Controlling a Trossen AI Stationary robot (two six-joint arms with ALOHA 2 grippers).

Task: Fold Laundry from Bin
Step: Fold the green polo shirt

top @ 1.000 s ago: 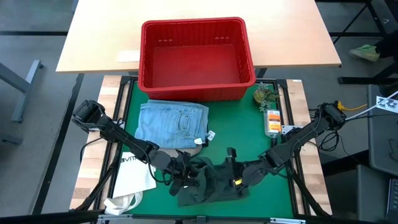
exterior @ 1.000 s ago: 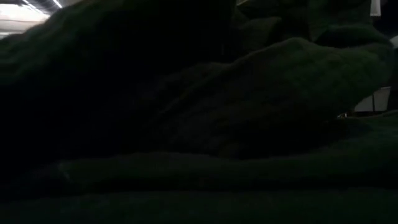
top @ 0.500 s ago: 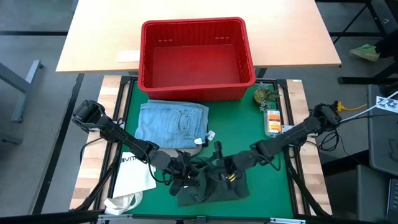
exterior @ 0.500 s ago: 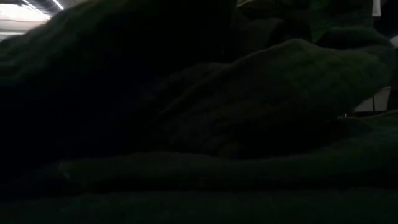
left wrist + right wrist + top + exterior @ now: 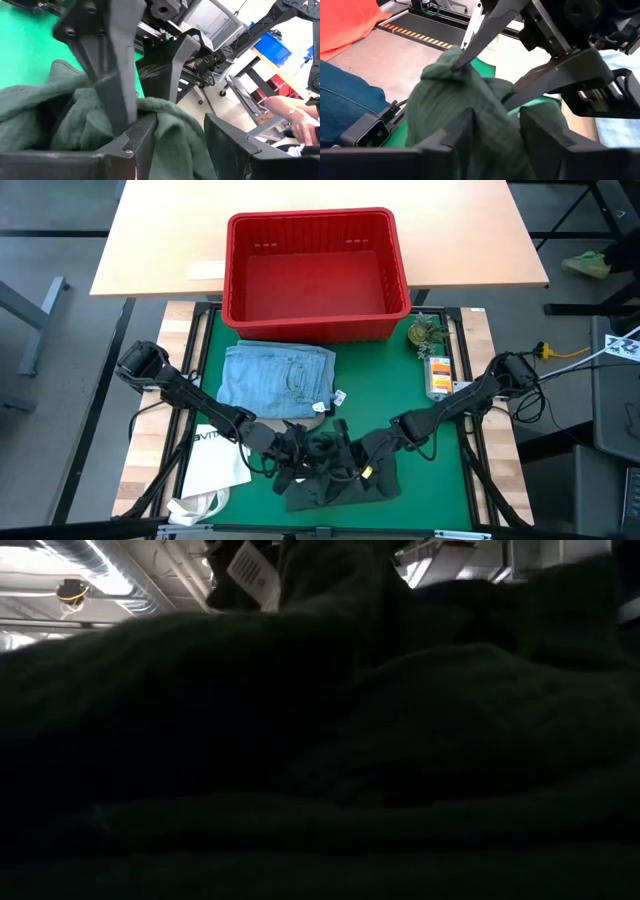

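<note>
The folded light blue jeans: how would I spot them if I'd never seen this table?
Find the big red bin at the far edge of the green mat. Directly in front of it lie the light blue jeans, folded flat. Unlike the crumpled dark green garment nearer the front, they are pale denim and untouched.

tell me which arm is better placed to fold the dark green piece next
Neither clearly. Both the left gripper and the right gripper have fingers in the dark green piece, each working its own side, so both together seems likely.
</note>
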